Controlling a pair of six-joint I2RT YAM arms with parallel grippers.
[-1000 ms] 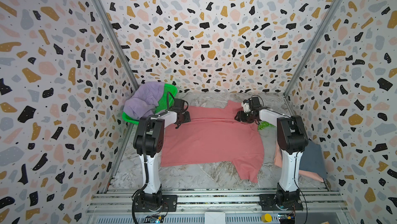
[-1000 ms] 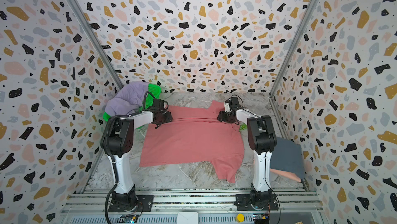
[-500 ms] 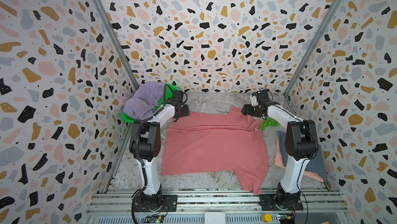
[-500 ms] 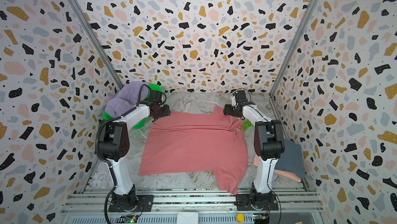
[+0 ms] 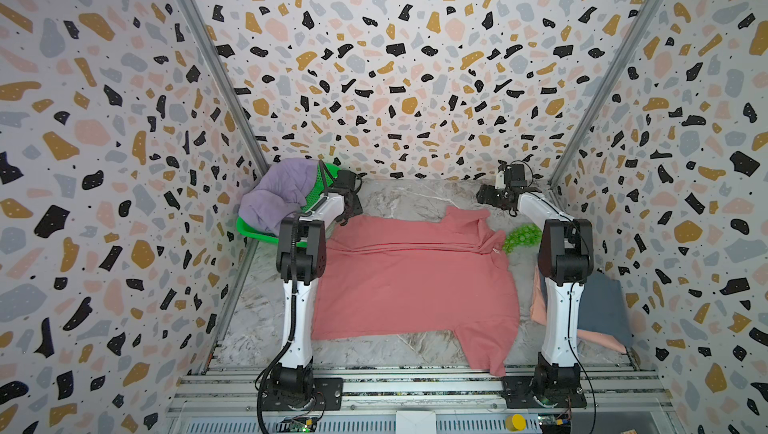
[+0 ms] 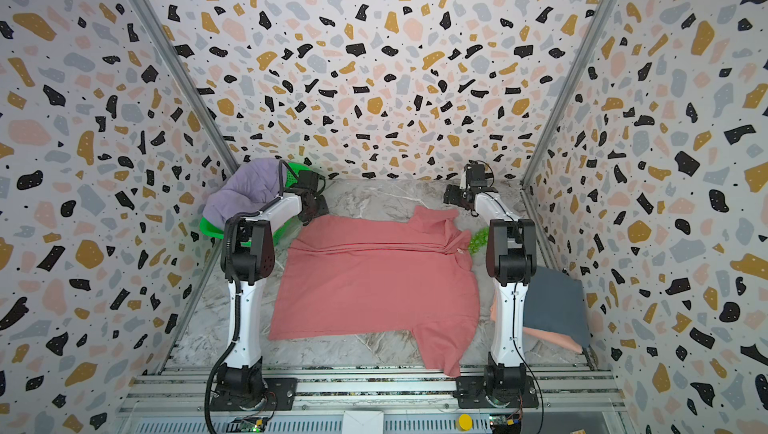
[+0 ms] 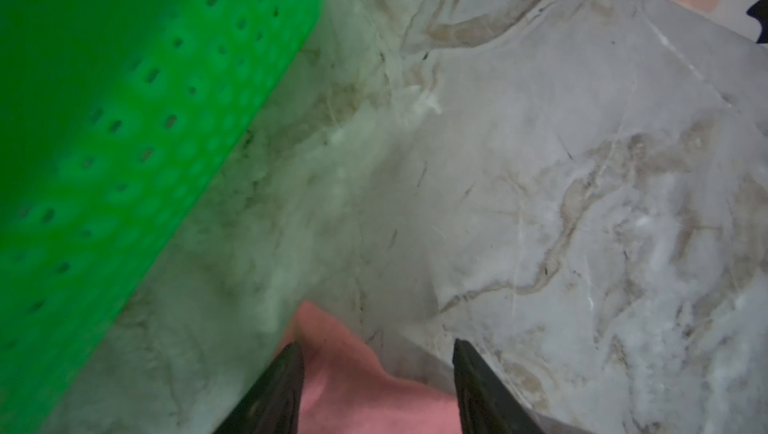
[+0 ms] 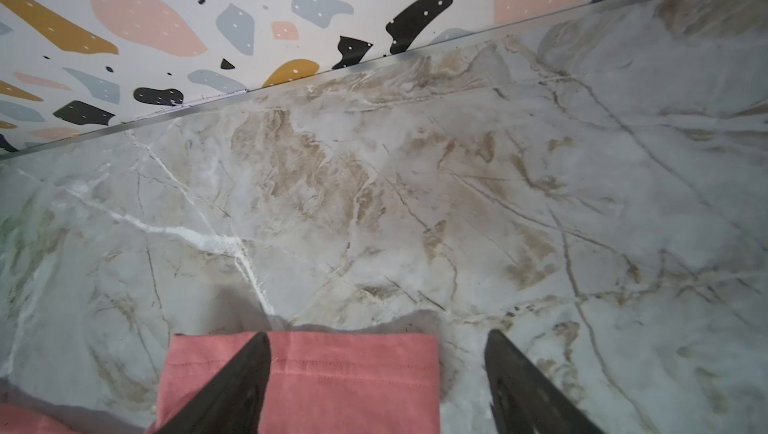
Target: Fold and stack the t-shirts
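At the far left corner of the table [image 5: 415, 199] a bright green mesh basket [image 5: 249, 230] lies tipped, and the lilac t-shirt [image 5: 278, 195] is bunched in it and spills over its rim. Nothing else shows inside. The left claw [image 5: 353, 207] hangs just beside the basket's perforated wall [image 7: 124, 120], over the far left corner of the coral-red t-shirt [image 5: 415, 282]. In the left wrist view that claw [image 7: 377, 344] is released, its two dark fingers apart, with the cloth corner [image 7: 353, 390] lying loose between them and not pinched. The coral-red shirt fills the middle of the table in both top views, spread mostly flat. A pair of long creases runs across its far part from left to right. One sleeve points toward the far wall and the other trails off the near right corner onto the rail. A small white neck label [image 5: 495, 250] sits at its right edge, near a cluster of small green balls [image 5: 521, 236]. The right claw [image 5: 484, 195] hovers above the far sleeve. In the right wrist view it [image 8: 377, 333] stands wide open over the stitched sleeve hem [image 8: 353, 378], which lies flat on the marble. At the far right, behind the right arm, the slate-grey t-shirt [image 5: 602, 307] lies folded on top of the pale peach t-shirt [image 5: 598, 338].
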